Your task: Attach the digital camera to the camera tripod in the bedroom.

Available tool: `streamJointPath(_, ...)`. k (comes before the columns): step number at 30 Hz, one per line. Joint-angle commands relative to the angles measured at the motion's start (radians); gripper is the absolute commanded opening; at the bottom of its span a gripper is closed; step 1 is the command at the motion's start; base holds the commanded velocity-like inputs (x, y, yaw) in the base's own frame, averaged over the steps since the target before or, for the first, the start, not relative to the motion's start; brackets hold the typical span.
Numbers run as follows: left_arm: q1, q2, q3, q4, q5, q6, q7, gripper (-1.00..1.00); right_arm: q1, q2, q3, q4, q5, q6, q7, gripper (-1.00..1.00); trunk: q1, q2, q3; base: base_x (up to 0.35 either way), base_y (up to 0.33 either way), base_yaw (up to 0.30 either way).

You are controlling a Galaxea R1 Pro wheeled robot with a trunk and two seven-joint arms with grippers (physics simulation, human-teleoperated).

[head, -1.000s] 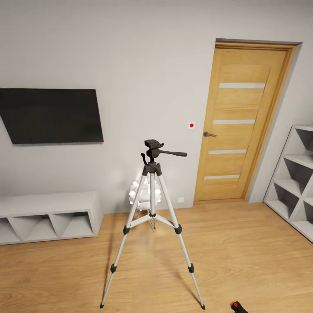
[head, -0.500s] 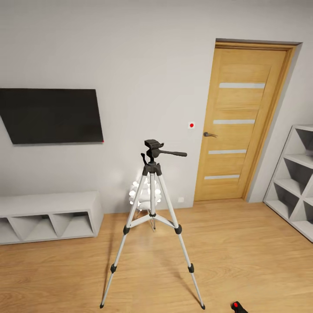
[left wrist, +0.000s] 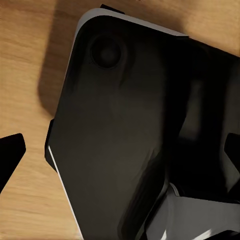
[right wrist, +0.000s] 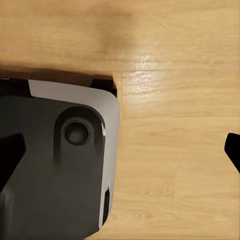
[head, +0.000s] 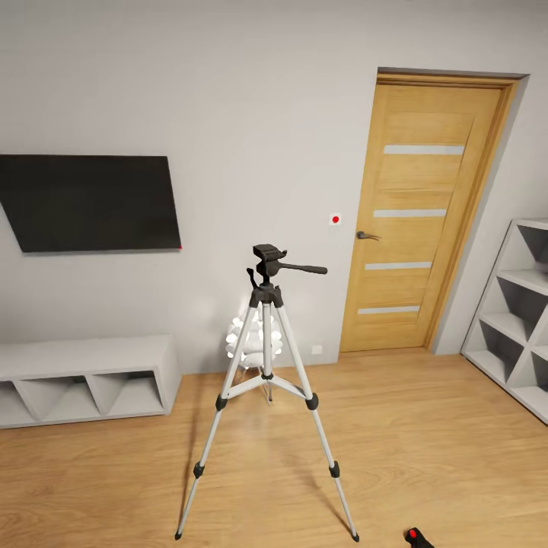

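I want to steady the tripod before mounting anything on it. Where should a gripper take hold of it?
Probably the upright centre column just under the black head of the camera tripod: it is slim and vertical. Come level from the robot's side, between the two front legs, clear of the pan handle that juts towards the door.

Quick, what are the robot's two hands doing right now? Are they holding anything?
Left gripper: open, holding nothing; its fingertips sit wide apart over the robot's dark base.
Right gripper: open, holding nothing, above the wood floor.

We see the camera tripod [head: 266,380] silver-legged (black head and joints), an oak door [head: 415,221], a black TV [head: 87,202].
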Motion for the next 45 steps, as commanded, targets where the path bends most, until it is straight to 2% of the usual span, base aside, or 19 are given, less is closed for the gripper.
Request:
streamJointPath(1,0.001,0.0,0.001,-0.002,0.005,-0.001,0.0,1.0,-0.001,0.0,0.0,0.003,0.007,-0.006,0.002,1.0,0.0,-0.001,-0.001,0.0,0.0,0.0)
streamJointPath(38,0.001,0.002,0.001,-0.002,0.007,-0.001,0.0,1.0,0.003,-0.001,0.0,0.002,0.003,-0.006,-0.006,1.0,0.0,-0.001,-0.001,0.0,0.0,-0.006)
streamJointPath(45,0.001,0.004,0.001,-0.002,0.032,-0.001,0.0,1.0,0.003,0.001,-0.001,0.002,0.002,-0.006,-0.01,1.0,0.0,-0.001,-0.001,0.0,0.0,-0.208)
